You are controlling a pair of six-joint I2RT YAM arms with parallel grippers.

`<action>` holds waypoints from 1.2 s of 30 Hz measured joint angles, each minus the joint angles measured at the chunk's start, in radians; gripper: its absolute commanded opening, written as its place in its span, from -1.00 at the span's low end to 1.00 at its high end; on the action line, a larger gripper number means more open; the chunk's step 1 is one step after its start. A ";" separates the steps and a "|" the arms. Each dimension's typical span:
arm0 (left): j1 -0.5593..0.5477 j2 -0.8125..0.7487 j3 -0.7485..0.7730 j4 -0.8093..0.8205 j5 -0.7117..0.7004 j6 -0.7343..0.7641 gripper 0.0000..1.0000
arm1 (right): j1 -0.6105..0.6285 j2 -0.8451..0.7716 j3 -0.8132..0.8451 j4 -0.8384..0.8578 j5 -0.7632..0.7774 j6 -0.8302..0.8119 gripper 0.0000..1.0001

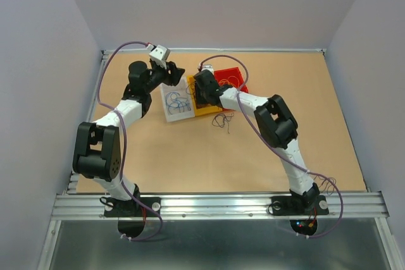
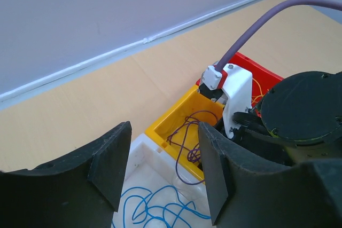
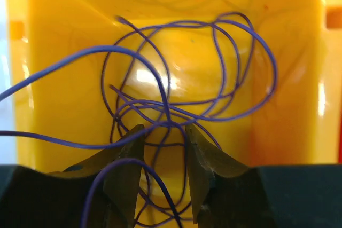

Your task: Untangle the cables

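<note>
Three bins stand side by side. The white bin (image 1: 169, 116) (image 2: 140, 150) holds blue cables (image 1: 178, 102) (image 2: 155, 209). Purple cables (image 2: 188, 132) (image 3: 214, 68) lie in the yellow bin (image 1: 205, 111) (image 2: 176, 111) (image 3: 59, 89), and thin orange cables (image 1: 231, 81) in the red bin (image 1: 242, 85) (image 2: 251, 68). A small dark tangle (image 1: 223, 121) lies loose on the table. My right gripper (image 1: 201, 100) (image 3: 164, 138) reaches down into the yellow bin, open, with purple strands running loosely between its fingers. My left gripper (image 1: 172, 79) (image 2: 163, 177) hovers open over the white bin's far end, holding nothing.
The bins sit at the back middle of the tan table (image 1: 190, 156). A white rail (image 2: 160, 33) and the grey wall run just behind them. The right arm's wrist (image 2: 238, 97) and its lavender cable (image 2: 256, 28) are close to my left gripper's right finger (image 2: 219, 174).
</note>
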 measured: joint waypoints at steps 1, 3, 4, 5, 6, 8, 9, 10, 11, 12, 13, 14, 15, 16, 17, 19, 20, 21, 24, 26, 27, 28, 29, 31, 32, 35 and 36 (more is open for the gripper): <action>0.000 0.001 0.000 0.002 0.003 0.000 0.29 | 0.000 -0.007 -0.001 -0.025 0.007 0.002 -0.16; 0.000 0.003 0.000 0.003 0.006 0.002 0.28 | 0.000 -0.022 -0.011 -0.049 0.018 0.005 -0.16; 0.000 0.005 0.000 0.003 0.008 0.003 0.29 | 0.000 -0.040 -0.032 -0.049 0.025 0.005 -0.11; 0.000 0.010 0.000 0.003 0.009 0.004 0.29 | 0.001 -0.067 -0.062 -0.050 0.035 0.005 -0.07; 0.000 0.013 0.000 0.003 0.010 0.004 0.29 | 0.003 -0.100 -0.098 -0.048 0.047 0.005 -0.03; 0.000 0.022 0.000 0.004 0.013 0.004 0.29 | 0.007 -0.167 -0.165 -0.036 0.063 0.005 0.06; 0.000 0.025 0.000 0.003 0.013 0.005 0.29 | 0.009 -0.201 -0.198 -0.024 0.071 0.003 0.07; 0.000 0.029 0.000 0.003 0.014 0.005 0.29 | 0.012 -0.237 -0.232 -0.002 0.078 0.002 0.07; 0.000 0.031 0.000 0.003 0.016 0.006 0.29 | 0.014 -0.275 -0.263 0.011 0.085 0.000 0.07; 0.000 0.034 0.000 0.003 0.017 0.007 0.29 | 0.016 -0.311 -0.292 0.031 0.090 0.000 0.07; 0.000 0.036 0.000 0.003 0.018 0.008 0.29 | 0.018 -0.337 -0.316 0.054 0.093 -0.003 0.07; 0.000 0.038 0.000 0.003 0.019 0.008 0.29 | 0.019 -0.373 -0.351 0.086 0.098 -0.005 0.06; 0.000 0.040 0.000 0.002 0.020 0.008 0.29 | 0.019 -0.402 -0.376 0.113 0.100 -0.011 0.05; 0.000 0.042 0.000 0.002 0.020 0.008 0.29 | 0.019 -0.429 -0.402 0.141 0.103 -0.014 0.01; 0.000 0.043 0.000 0.002 0.020 0.008 0.29 | 0.019 -0.455 -0.429 0.181 0.104 -0.020 -0.03; 0.000 0.043 0.000 0.002 0.020 0.008 0.28 | 0.019 -0.504 -0.485 0.245 0.108 -0.029 -0.20; 0.000 0.043 0.000 0.002 0.019 0.008 0.28 | 0.020 -0.525 -0.523 0.315 0.108 -0.035 -0.24; 0.000 0.043 0.000 0.002 0.018 0.007 0.28 | 0.020 -0.533 -0.536 0.341 0.108 -0.040 -0.27; 0.001 0.043 0.000 0.006 0.009 0.003 0.29 | 0.019 -0.541 -0.570 0.449 0.073 -0.063 -0.27; 0.001 0.043 -0.003 0.019 0.003 0.001 0.29 | 0.019 -0.535 -0.570 0.496 0.042 -0.073 -0.26; 0.001 0.043 -0.005 0.026 0.001 0.000 0.29 | 0.019 -0.532 -0.570 0.520 0.027 -0.076 -0.31; 0.002 0.043 -0.005 0.031 0.000 -0.001 0.29 | 0.020 -0.528 -0.570 0.541 0.016 -0.079 -0.34; 0.002 0.043 -0.005 0.032 -0.002 -0.001 0.28 | 0.020 -0.519 -0.570 0.570 0.002 -0.082 -0.34; 0.002 0.043 -0.005 0.039 -0.002 -0.012 0.28 | 0.020 -0.495 -0.566 0.602 -0.007 -0.092 -0.35; 0.002 0.043 -0.005 0.040 -0.002 -0.015 0.27 | 0.021 -0.462 -0.547 0.610 -0.008 -0.097 -0.36; 0.002 0.043 -0.005 0.041 0.001 -0.022 0.27 | 0.023 -0.328 -0.444 0.568 -0.004 -0.106 -0.49; 0.002 0.043 -0.005 0.040 0.005 -0.023 0.27 | 0.024 -0.231 -0.332 0.476 0.015 -0.107 -0.67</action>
